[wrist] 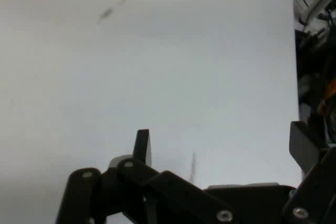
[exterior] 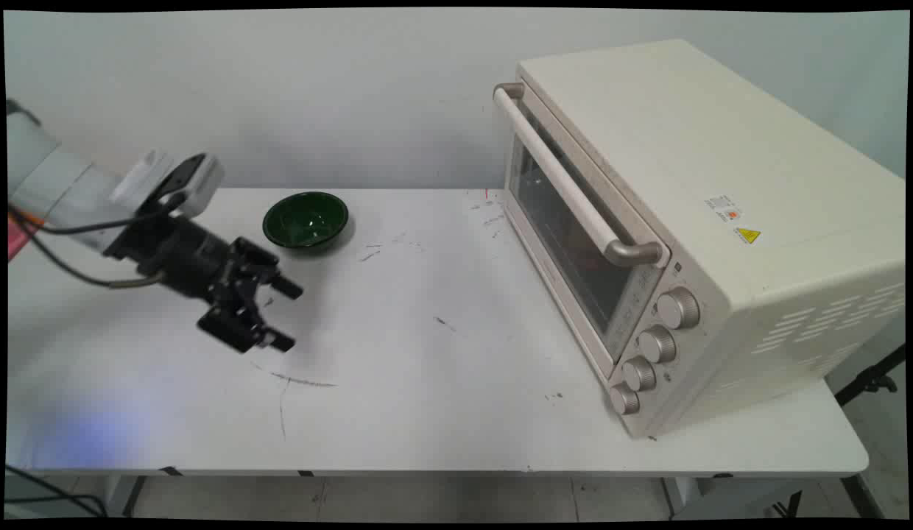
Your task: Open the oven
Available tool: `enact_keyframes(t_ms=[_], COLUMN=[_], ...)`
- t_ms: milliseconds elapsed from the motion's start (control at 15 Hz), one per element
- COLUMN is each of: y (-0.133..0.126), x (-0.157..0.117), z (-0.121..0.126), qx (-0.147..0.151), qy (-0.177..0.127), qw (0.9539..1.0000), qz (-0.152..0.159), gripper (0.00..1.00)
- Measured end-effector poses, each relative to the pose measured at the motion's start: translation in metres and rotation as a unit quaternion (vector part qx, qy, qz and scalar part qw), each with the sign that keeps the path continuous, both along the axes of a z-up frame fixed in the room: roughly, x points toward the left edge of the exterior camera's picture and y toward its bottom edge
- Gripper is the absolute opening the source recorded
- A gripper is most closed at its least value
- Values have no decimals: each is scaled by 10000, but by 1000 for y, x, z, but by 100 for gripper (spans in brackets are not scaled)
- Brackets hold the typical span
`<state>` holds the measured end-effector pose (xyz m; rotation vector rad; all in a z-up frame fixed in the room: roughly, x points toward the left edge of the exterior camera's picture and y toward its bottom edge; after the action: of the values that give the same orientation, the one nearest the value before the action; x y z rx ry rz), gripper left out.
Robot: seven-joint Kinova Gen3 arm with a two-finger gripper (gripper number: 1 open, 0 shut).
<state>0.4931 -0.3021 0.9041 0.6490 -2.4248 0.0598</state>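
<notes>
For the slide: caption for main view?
Open gripper above white table, near green bowl; closed toaster oven at right.

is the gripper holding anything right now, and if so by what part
Nothing is held. The gripper is open over the bare white table, its fingers apart with only tabletop between them. The green bowl sits apart, untouched.

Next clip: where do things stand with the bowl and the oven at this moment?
Nothing looks done: the green bowl sits empty on the table, and the toaster oven has its door shut. In hand: nothing; the gripper is open, above bare table nearest the bowl. No contact with either yet.
</notes>
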Motion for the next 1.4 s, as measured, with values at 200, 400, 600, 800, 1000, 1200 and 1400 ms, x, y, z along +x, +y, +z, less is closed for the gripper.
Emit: enact_keyframes(t_ms=[200,400,600,800,1000,1200,1400], y=[-20,-39,-54,-66,-82,-96,-108], x=[-20,-41,-58,-72,-93,-112,-130], z=[16,33,47,59,77,95,112], qx=[-192,-374,-523,-643,-813,-963,-1090], qy=[-5,-14,-30,-42,-36,0,51], qw=[9998,9993,9985,9977,9963,9948,9931], qz=[52,95,143,187,261,333,421], gripper=[100,100,100,100,100,100,100])
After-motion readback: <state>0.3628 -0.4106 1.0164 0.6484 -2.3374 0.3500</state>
